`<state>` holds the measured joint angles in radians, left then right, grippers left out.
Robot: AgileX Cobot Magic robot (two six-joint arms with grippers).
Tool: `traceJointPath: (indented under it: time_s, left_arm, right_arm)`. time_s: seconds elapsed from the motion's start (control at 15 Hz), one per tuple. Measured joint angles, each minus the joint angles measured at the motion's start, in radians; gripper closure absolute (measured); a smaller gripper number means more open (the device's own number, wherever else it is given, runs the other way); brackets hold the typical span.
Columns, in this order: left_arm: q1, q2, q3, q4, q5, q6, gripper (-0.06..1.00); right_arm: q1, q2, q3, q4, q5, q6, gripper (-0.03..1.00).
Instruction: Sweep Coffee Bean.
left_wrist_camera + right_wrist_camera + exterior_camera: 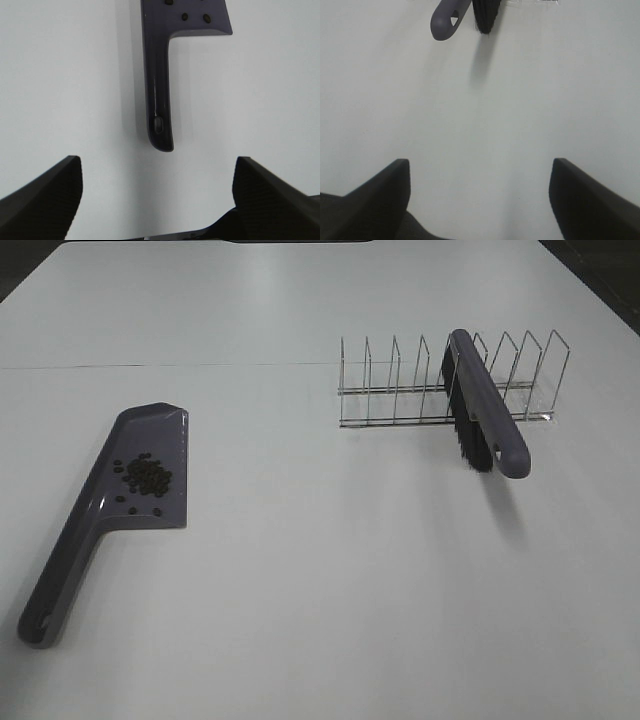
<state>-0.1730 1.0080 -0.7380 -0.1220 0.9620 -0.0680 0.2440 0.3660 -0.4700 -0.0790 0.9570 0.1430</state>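
A purple-grey dustpan (pixel 120 490) lies on the white table at the left, handle toward the near edge. Several coffee beans (pixel 147 477) sit in a loose cluster in its pan; a few (pixel 206 18) show in the left wrist view with the dustpan handle (pixel 159 100). A purple brush (pixel 487 410) with black bristles rests in a wire rack (pixel 440 380) at the right; its handle end (pixel 446 20) shows in the right wrist view. My left gripper (pixel 156 200) is open and empty, short of the handle tip. My right gripper (pixel 479 200) is open and empty, short of the brush.
The wire rack has several upright dividers and stands on the table's right half. A thin seam (pixel 160 365) runs across the table behind the dustpan. Neither arm shows in the high view.
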Motion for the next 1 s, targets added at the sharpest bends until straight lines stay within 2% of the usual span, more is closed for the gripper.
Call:
traceJointPath:
  time_s: [0.07,0.13,0.33,0.6,1.0]
  left_arm:
    - [0.000,-0.073,0.040,0.000,0.001,0.000,0.19]
    - [0.000,-0.221,0.113,0.000,0.011,0.000,0.19]
    - [0.000,-0.419,0.166,0.011,0.043,0.011,0.19]
    - [0.000,-0.672,0.216,0.077,0.107,0.101,0.19]
    - [0.000,-0.939,0.217,0.060,0.108,0.104,0.19]
  right_arm:
    - [0.000,-0.013,0.000,0.006,0.010,-0.001,0.29]
    - [0.000,-0.018,-0.004,0.027,0.063,-0.029,0.29]
    - [0.000,-0.018,0.009,0.039,0.141,-0.106,0.29]
    - [0.000,-0.018,0.010,0.059,0.144,-0.134,0.29]
    - [0.001,-0.119,0.010,0.072,0.150,-0.143,0.29]
